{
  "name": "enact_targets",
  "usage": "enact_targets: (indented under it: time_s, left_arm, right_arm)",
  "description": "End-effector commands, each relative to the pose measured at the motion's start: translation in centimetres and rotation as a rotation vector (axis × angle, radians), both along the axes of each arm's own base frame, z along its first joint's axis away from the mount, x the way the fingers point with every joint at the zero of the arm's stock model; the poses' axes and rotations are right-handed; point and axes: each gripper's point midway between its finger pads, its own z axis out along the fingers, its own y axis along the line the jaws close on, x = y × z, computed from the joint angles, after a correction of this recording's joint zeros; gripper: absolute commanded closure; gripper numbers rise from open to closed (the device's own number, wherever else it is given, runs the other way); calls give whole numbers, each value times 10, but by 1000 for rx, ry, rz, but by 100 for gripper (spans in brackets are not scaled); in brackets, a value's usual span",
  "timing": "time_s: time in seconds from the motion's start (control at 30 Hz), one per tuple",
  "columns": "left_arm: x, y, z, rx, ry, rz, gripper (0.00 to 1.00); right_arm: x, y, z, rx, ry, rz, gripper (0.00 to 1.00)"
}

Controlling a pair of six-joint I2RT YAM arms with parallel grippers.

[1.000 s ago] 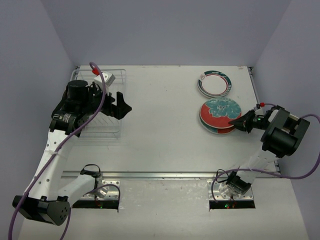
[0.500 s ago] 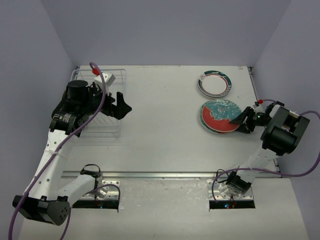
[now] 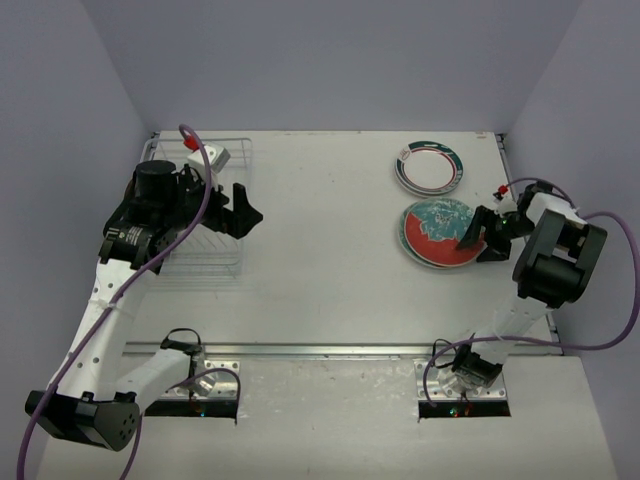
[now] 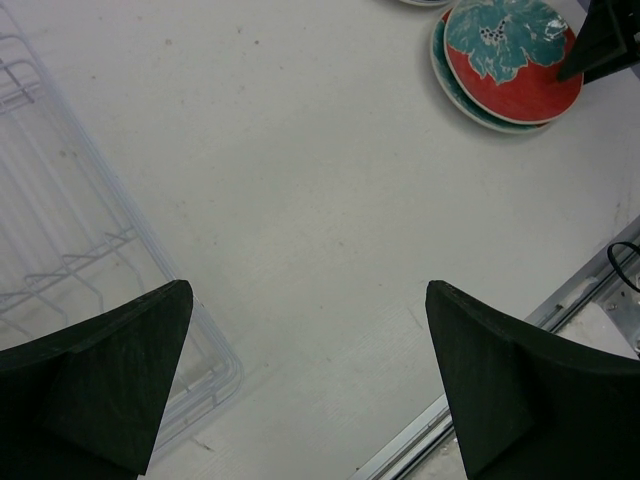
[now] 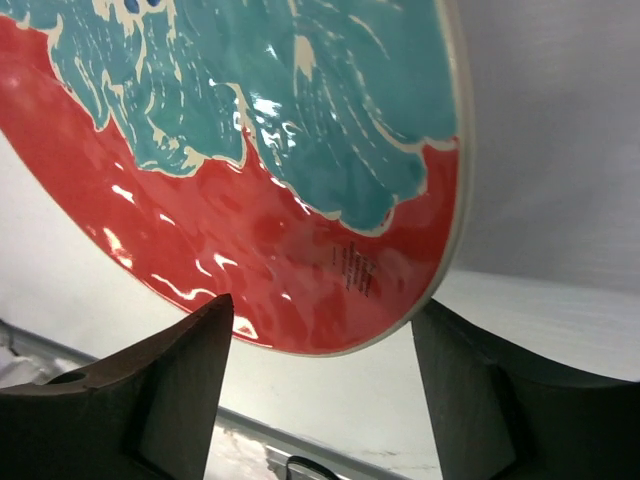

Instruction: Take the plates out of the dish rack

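At the red plate (image 3: 435, 232) rim sits the right end effector (image 3: 474, 248) (spread, perhaps touching); left end effector (image 4: 308, 298) likewise spread.

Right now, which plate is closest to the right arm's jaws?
The red plate with the teal pattern, top of its stack, right at the right jaws. The green-rimmed plate sits farther back.

A robotics lab test cell rather than a home. Plain lavender walls (image 3: 330, 60) box in the white desk (image 3: 320, 240) on three sides. An aluminium rail (image 3: 330, 350) lines the desk's near edge, where metal plates (image 3: 210, 385) anchor white robot arms (image 3: 95, 305) trailing purple cables (image 3: 625, 300).
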Motion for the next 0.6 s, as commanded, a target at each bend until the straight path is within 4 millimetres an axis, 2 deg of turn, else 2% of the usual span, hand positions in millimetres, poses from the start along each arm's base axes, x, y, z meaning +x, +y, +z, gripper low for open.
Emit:
enact_targets:
  time_s: [0.0, 0.3, 0.57]
  left_arm:
    - [3, 2, 12, 0, -46, 21, 0]
    - [5, 4, 13, 9, -44, 33, 0]
    - [5, 3, 13, 3, -37, 28, 0]
  right_arm:
    - [5, -9, 8, -117, -5, 75, 27]
    - [0, 7, 8, -89, 16, 137, 25]
    - [-7, 32, 8, -42, 40, 225, 25]
